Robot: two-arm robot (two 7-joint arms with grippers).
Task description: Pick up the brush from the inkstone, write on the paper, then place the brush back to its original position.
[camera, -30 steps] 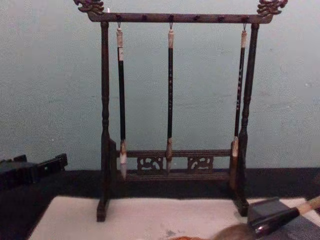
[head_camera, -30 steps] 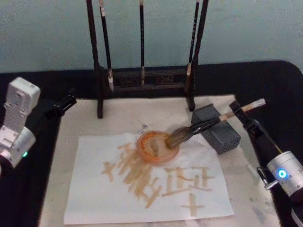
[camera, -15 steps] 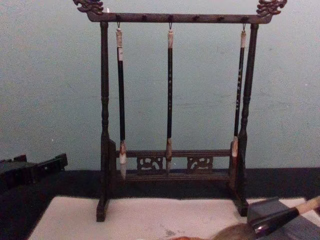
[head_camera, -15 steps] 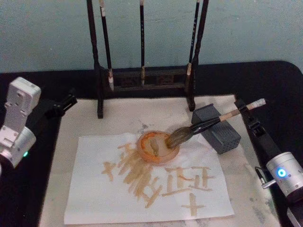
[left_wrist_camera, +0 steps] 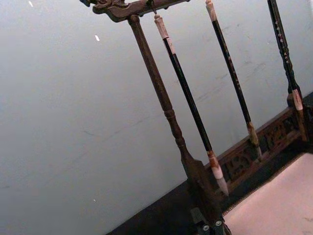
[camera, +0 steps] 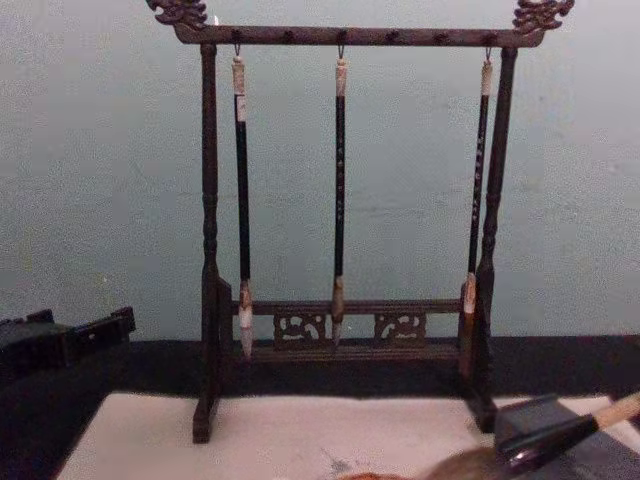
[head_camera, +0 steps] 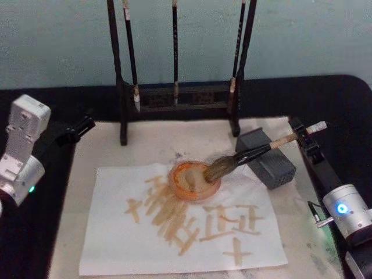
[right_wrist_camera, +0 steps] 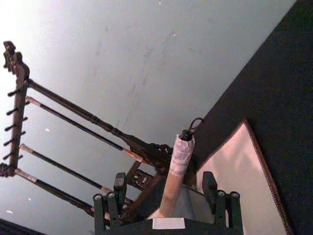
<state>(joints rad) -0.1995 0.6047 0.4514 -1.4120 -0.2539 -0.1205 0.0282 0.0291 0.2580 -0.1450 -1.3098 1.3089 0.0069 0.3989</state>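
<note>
Across inkstone (head_camera: 274,167), brush (head_camera: 256,153) aslant, bristles at dish (head_camera: 175,185), top between right hand's (right_wrist_camera: 165,180) spread fingers (right_wrist_camera: 211,188); left hand (head_camera: 78,127) idle.

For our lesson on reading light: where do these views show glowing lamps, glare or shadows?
Head view: a blue lamp glows on the right arm behind the right gripper, which straddles the brush's handle, open; a green lamp on the left arm. Right wrist view: glare whitens the wall beside the rack's top. Chest view: the rack casts no distinct shadow.
</note>
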